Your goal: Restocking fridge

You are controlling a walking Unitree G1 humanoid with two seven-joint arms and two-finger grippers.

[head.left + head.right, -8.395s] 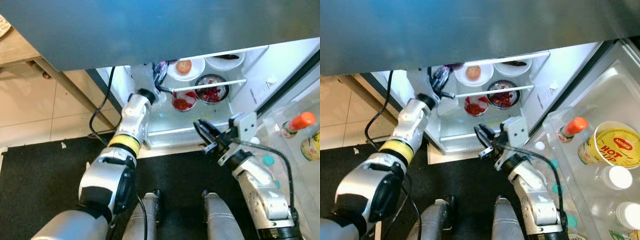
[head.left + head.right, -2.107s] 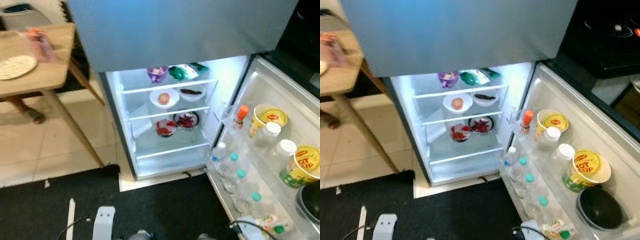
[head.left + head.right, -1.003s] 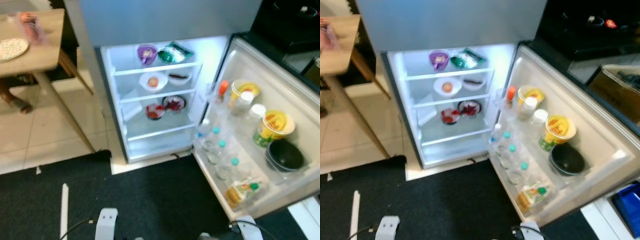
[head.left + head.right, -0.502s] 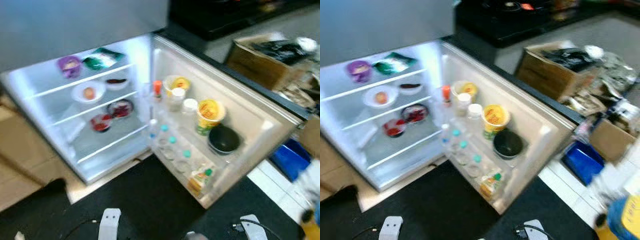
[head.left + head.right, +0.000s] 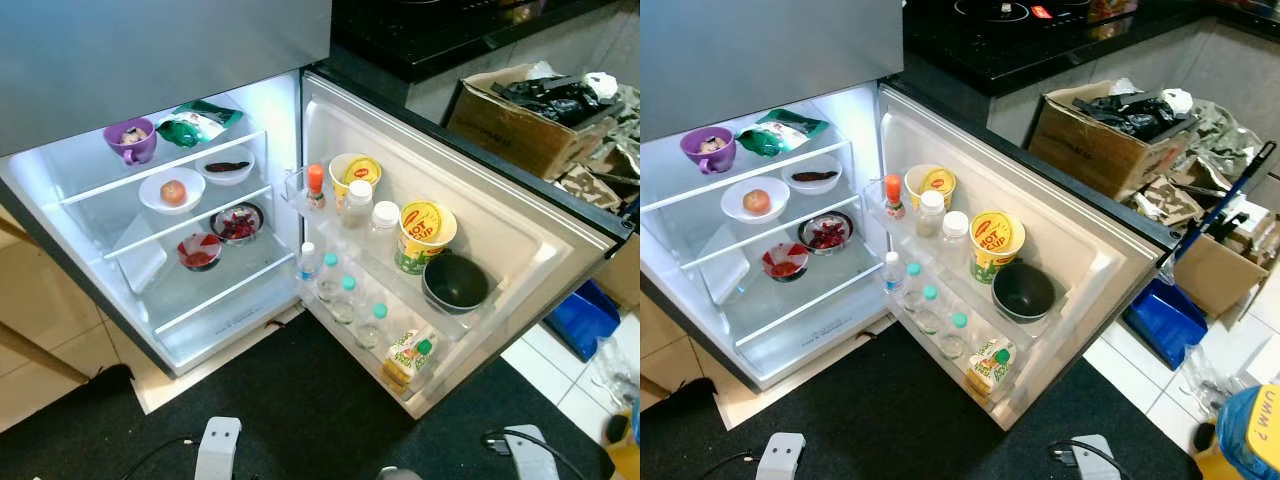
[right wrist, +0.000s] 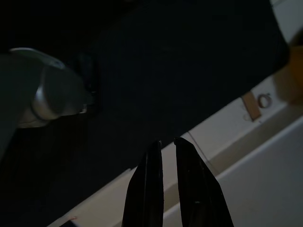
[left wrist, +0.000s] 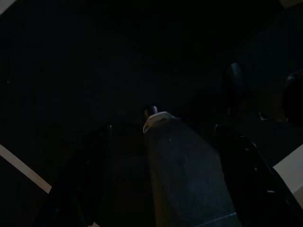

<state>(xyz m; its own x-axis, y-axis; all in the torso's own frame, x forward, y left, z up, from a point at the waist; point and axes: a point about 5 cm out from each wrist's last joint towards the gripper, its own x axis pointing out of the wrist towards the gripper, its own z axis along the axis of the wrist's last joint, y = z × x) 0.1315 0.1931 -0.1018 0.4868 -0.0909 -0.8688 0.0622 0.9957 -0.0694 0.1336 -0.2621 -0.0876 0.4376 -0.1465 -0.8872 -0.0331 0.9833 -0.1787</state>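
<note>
I see the grey fridge (image 5: 160,45) standing open ahead of me, its white door (image 5: 1060,225) swung out to my right over the black floor mat (image 5: 900,420). On the top glass shelf sit a purple cup (image 5: 131,139) and a green packet (image 5: 195,124); below them a white bowl holding a round red fruit (image 5: 172,190) beside a white dish (image 5: 226,167), and lower still two small bowls of red food (image 5: 222,235). The door racks hold an orange-capped sauce bottle (image 5: 315,186), yellow instant-noodle cups (image 5: 996,240), a black bowl (image 5: 1023,291) and teal-capped clear bottles (image 5: 343,298).

My right gripper (image 6: 166,142) hangs low over the mat's edge, well away from the fridge, its two black fingers nearly together, holding nothing. The left wrist view is too dark; I cannot tell how that gripper's fingers stand.
</note>
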